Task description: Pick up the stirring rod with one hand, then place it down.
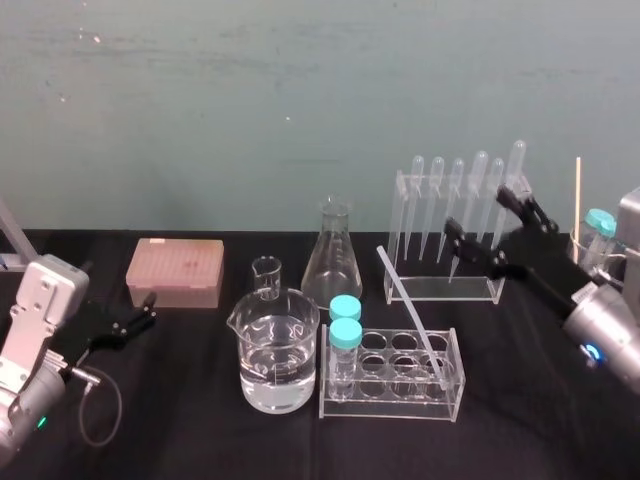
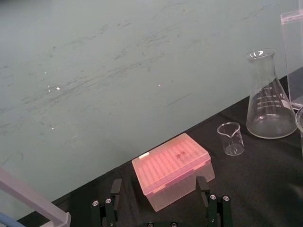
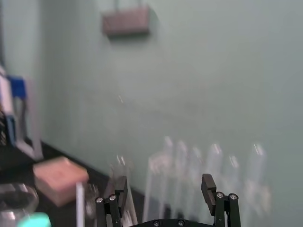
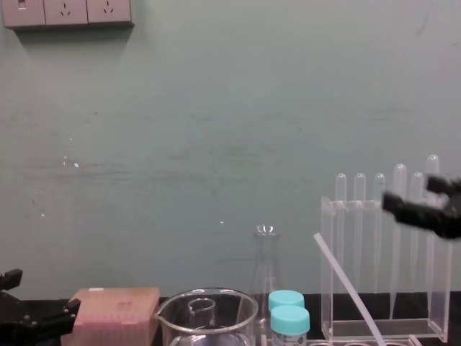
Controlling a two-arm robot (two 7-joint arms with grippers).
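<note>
Stirring rod (image 1: 408,310) leans in the tube rack (image 1: 390,408), lower end in a well: light, stiff, slick, probably brittle, so pinch its free upper part; right gripper (image 1: 478,208) hovers spread and empty by the pipettes (image 1: 458,200); left gripper (image 1: 145,312) parked far left.

Head view: high, angled forward and down over the black table (image 1: 200,420), taking in its back edge and the teal wall (image 1: 300,90). Chest view: low, about level with the tabletop, facing the wall squarely, sockets (image 4: 66,12) at top. Left wrist view: close, looking past the left gripper (image 2: 159,201), fingers apart, toward the table's back left corner and the pink tip box (image 2: 171,170). Right wrist view: past the right gripper (image 3: 164,189), fingers apart, at the nearby pipette rack (image 3: 180,165). All four share the pink tip box. Head, chest and right wrist share the pipette rack.
</note>
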